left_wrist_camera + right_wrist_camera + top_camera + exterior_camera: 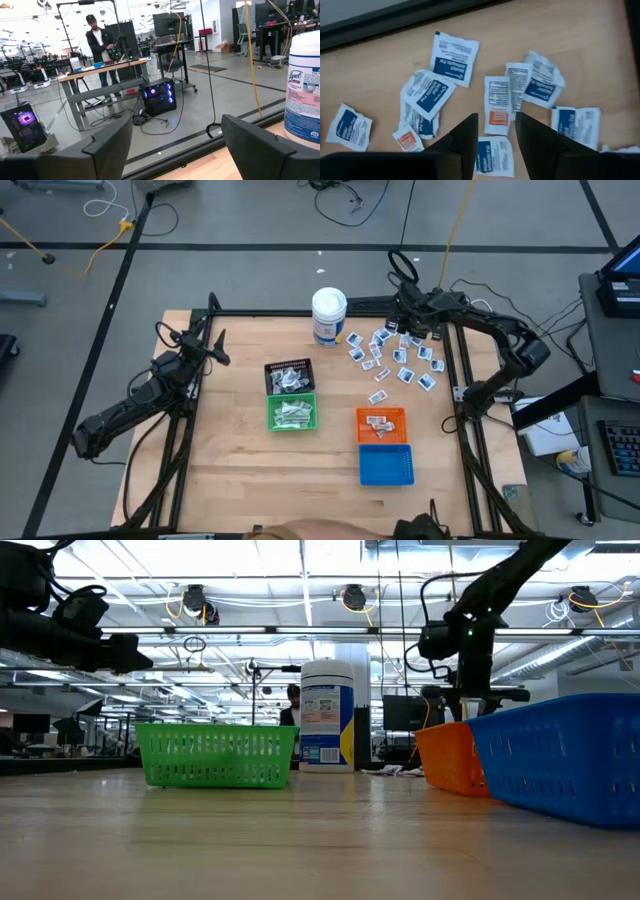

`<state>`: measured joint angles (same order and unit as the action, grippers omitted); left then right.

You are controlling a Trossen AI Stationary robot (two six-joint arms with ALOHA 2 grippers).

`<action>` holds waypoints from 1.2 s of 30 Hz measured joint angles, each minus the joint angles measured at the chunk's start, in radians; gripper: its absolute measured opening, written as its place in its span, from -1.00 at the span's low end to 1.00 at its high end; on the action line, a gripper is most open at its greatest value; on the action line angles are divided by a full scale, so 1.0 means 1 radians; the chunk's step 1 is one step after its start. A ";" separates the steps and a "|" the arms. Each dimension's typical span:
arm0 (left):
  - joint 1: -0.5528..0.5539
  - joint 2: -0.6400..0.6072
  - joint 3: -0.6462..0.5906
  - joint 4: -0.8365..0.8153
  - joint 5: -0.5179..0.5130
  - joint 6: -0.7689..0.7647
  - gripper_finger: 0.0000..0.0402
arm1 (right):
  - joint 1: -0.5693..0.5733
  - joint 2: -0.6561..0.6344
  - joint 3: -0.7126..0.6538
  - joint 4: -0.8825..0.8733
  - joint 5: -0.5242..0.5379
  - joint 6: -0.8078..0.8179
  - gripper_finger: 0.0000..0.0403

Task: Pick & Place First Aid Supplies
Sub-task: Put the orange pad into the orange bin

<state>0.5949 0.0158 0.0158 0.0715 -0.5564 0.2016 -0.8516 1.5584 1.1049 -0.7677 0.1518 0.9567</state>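
High view: wooden table [240, 470] with the white canister [329, 315] at the far edge as landmark. Largest to smallest: left arm parked well to the canister's left, off the supplies, left gripper [177, 145] jaws wide, nothing between them, idle. Right arm reaches in from the canister's right, right gripper [495, 132] hanging over the scatter of first aid supplies [395, 355] that lie loose on the wood just right of and in front of the canister. Baskets in front of the canister: black basket [288, 376] and green basket [293, 413] hold some pale strips, orange basket [381, 424] has a few packets, blue basket [386, 465] looks bare. Right wrist view: fingers narrowed partway, not on anything yet, straddling a narrow white packet with an orange mark [497, 104]; blue-print squares overlap close on both sides. Risks, my read: packets are flat and thin, so fingers may slide over the top and close on air, or scrape the wood. Neighbours touch or overlap, so a pinch could drag two up or flick others toward the table edge behind the canister. A slack pinch could drop the packet on the way to the baskets. Mixed types are close together, so wrong-basket sorting is possible too.
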 joint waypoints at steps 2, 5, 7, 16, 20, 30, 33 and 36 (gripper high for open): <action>0.000 0.000 0.000 0.000 0.000 0.000 0.51 | 0.000 0.020 0.000 0.003 0.000 0.016 -0.42; 0.000 0.000 0.000 0.000 0.000 0.000 0.51 | 0.000 0.051 0.000 0.002 -0.011 0.042 -0.46; 0.000 0.000 0.000 0.000 0.000 0.000 0.53 | 0.000 0.075 0.000 0.008 -0.036 0.049 -0.48; 0.000 0.000 0.000 0.000 0.000 0.000 0.62 | 0.001 0.131 -0.011 0.010 -0.077 0.062 -0.51; 0.000 0.000 0.000 0.000 0.000 0.000 0.63 | 0.001 0.132 -0.031 0.008 -0.080 0.076 -0.51; 0.000 0.000 0.000 0.000 0.000 0.000 0.55 | -0.001 0.121 -0.075 0.015 -0.101 0.079 -0.50; 0.000 0.000 0.000 0.000 0.000 0.000 0.54 | -0.007 0.121 -0.103 0.041 -0.102 0.083 -0.50; 0.000 0.000 0.000 0.000 0.000 0.000 0.55 | -0.007 0.122 -0.115 0.079 -0.103 0.082 -0.50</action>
<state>0.5953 0.0158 0.0158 0.0715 -0.5568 0.2016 -0.8585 1.6802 0.9897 -0.6888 0.0491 1.0384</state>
